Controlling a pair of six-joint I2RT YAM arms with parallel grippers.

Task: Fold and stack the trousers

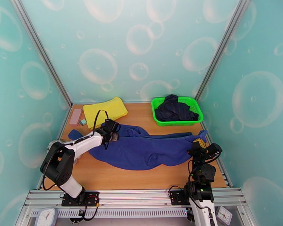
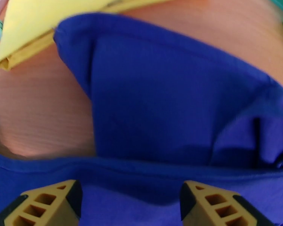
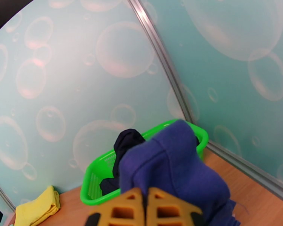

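The wooden table carries the blue trousers, which lie spread across its middle from left to right. Behind them on the right stands a green basket with a dark garment inside. On the left behind lies a folded yellow cloth. The left gripper is over the left end of the trousers, its jaws wide apart. The right gripper is closed tight on their right end, which is raised off the table. A pink case and a small teal block lie beside the yellow cloth.
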